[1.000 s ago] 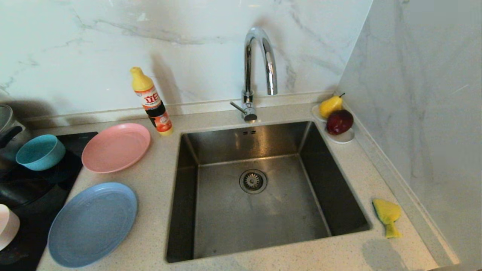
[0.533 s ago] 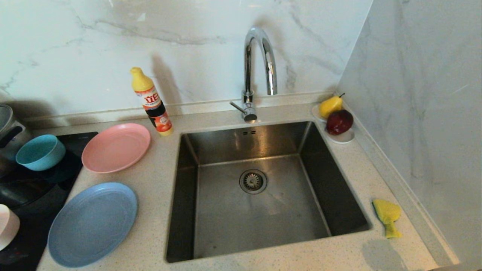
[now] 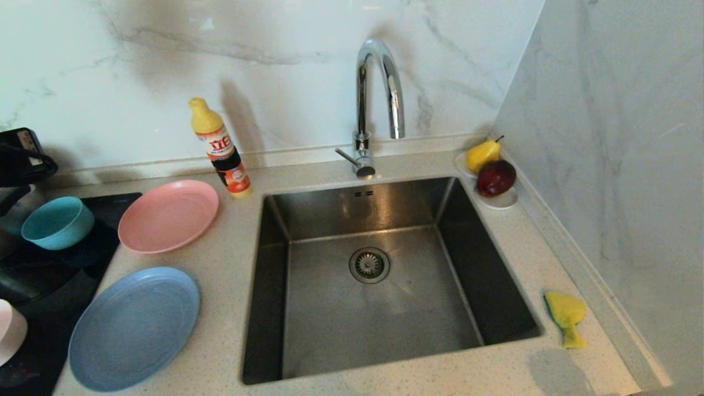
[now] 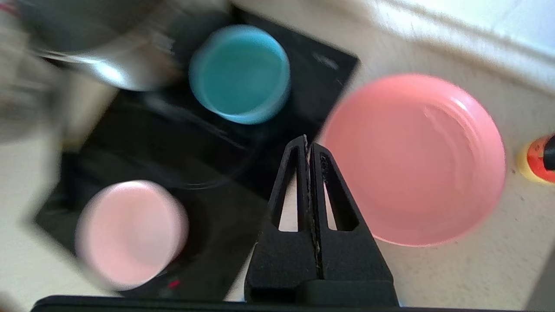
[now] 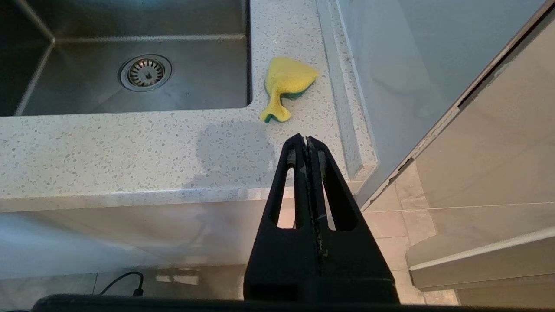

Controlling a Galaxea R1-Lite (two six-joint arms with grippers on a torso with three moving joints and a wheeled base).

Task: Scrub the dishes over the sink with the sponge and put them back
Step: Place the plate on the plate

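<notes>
The left gripper (image 4: 308, 149), jaws pressed together and holding nothing, hangs over the black cooktop at the head view's far left, by the teal bowl (image 3: 56, 222). To lift 1 dish cleanly, it should open, then pinch the bowl's rim. The right gripper (image 5: 307, 143), also shut, waits off the counter's edge near the sponge (image 3: 566, 315) at lower right.

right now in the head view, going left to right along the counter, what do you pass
teal bowl → salmon-pink plate → detergent bottle → sink → red apple → sponge
</notes>
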